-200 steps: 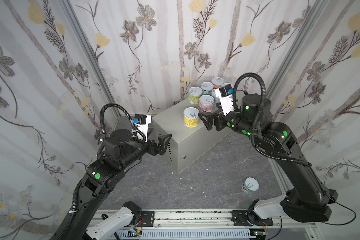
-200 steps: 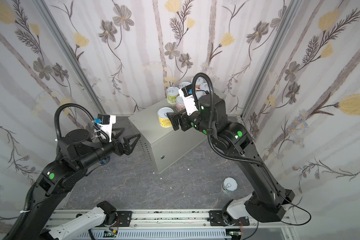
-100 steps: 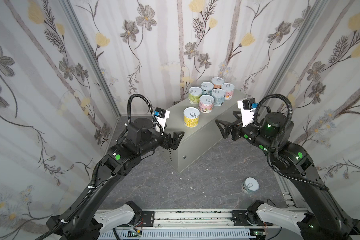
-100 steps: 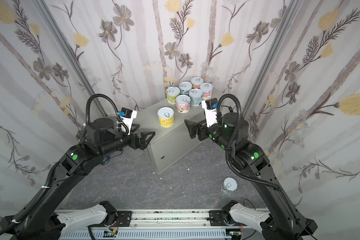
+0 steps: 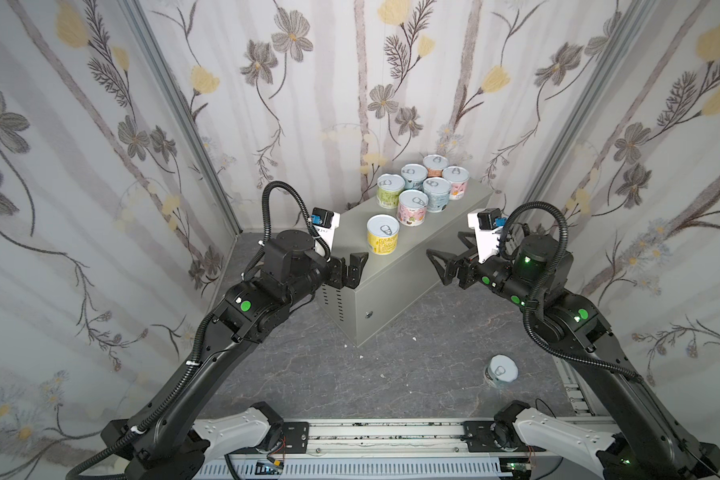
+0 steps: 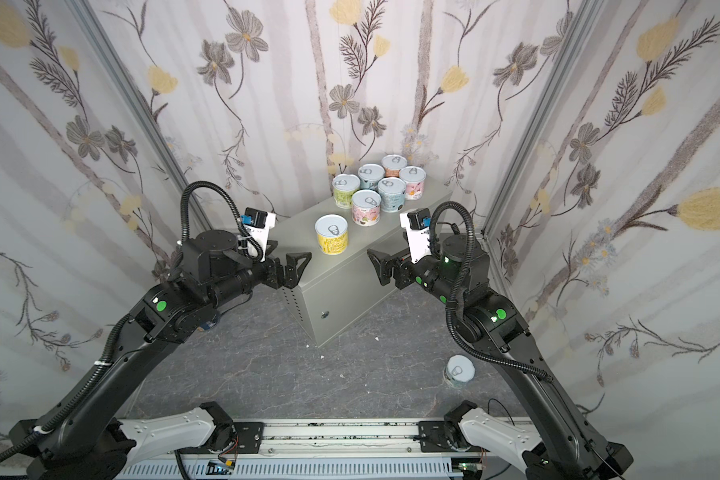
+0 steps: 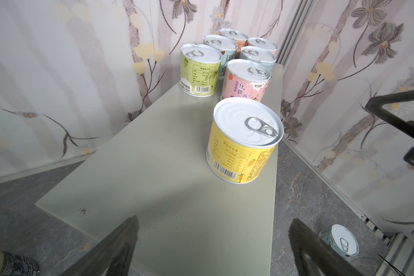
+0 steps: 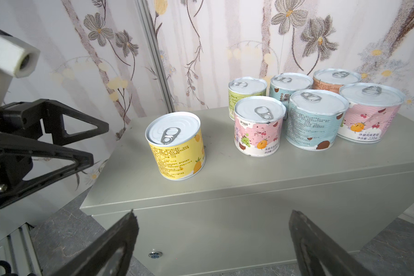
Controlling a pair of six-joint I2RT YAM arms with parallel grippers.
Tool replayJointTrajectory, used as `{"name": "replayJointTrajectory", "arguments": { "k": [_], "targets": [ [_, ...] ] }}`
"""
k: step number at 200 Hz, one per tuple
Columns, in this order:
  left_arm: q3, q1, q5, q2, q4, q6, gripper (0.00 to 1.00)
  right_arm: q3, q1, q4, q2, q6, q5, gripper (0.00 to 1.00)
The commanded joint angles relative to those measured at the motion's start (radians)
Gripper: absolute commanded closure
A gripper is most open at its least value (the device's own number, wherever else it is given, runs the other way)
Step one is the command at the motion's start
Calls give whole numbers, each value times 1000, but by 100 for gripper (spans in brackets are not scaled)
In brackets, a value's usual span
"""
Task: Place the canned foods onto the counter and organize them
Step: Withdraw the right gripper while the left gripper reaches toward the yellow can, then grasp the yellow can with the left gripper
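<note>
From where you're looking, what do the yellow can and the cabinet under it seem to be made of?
Yellow can: probably metal, wrapped in a slightly glossy printed label; white-coated lid, bare shiny pull tab. Grey-beige cabinet: apparently painted sheet metal, matte; crisp folded edges and a round lock suggest it.

Floral wallpaper (image 5: 292,83) on all three sides, pale with washed-out grey stripes, grey daisy-type flowers and soft yellow blooms. Same print in both wrist views too. Bare metal post (image 5: 178,104) running up the back left corner, second post (image 5: 568,120) up the back right one. Dark grey marbled floor (image 5: 391,382) underneath, thin lighter veins all over. Couple of tiny white crumbs (image 5: 361,356) out near the middle of the floor, apart from each other, too small to say what. Not bare otherwise tbh, there's a can towards the front right.
</note>
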Motion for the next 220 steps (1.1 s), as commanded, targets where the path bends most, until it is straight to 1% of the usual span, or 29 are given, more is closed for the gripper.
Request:
{"name": "replayJointTrajectory", "arguments": {
  "k": [1,65,133,164,199,220],
  "targets": [
    [6,-2,34,24,36,37,0,-21,0,78,-16,-17,6,1],
    [56,-15,56,128,96,58,0,-104,-40,123,-73,24,15,1],
    [86,-37,-33,221,171,67,0,-156,-47,134,-146,46,7,2],
    [93,-37,-11,246,216,72,0,-172,-46,132,-174,50,3,2],
    [116,-36,7,298,242,80,3,-185,-47,132,-179,59,-1,3],
    [128,-37,7,316,258,81,8,-185,-47,128,-183,59,2,3]
  ]
}}
